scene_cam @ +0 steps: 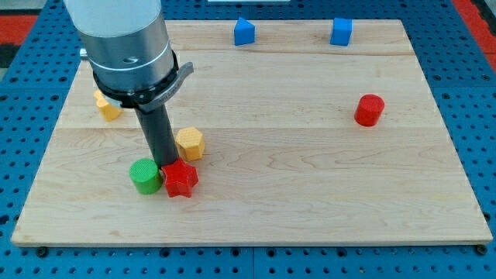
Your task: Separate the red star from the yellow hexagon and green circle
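Observation:
The red star [180, 179] lies near the view's bottom left on the wooden board. The green circle [144, 175] sits just to its left, touching or nearly touching it. The yellow hexagon [190, 143] sits just above and slightly right of the star. My tip [166, 163] comes down between the three blocks, at the star's upper left edge, right of the green circle and left of and below the hexagon.
A yellow block [108, 106] lies at the left, partly hidden behind the arm. A blue block [244, 32] and a blue cube [341, 32] sit at the top edge. A red cylinder [370, 110] stands at the right. The board's bottom edge [248, 242] is close to the star.

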You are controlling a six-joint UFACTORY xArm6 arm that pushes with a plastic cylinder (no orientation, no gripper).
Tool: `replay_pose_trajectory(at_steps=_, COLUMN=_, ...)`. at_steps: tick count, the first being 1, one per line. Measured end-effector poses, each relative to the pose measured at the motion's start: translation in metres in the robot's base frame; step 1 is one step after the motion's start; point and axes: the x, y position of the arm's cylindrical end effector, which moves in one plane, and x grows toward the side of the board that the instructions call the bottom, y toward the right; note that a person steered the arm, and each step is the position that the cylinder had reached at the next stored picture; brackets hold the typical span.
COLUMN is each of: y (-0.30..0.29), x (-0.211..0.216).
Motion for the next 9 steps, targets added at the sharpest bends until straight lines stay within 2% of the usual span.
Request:
replay_pose_trajectory(at_steps=3, y=-0.008, x=0.039)
replay_pose_trajectory(at_steps=6, y=-0.066, x=0.055)
replay_pose_trajectory(at_steps=9, y=-0.048, x=0.055)
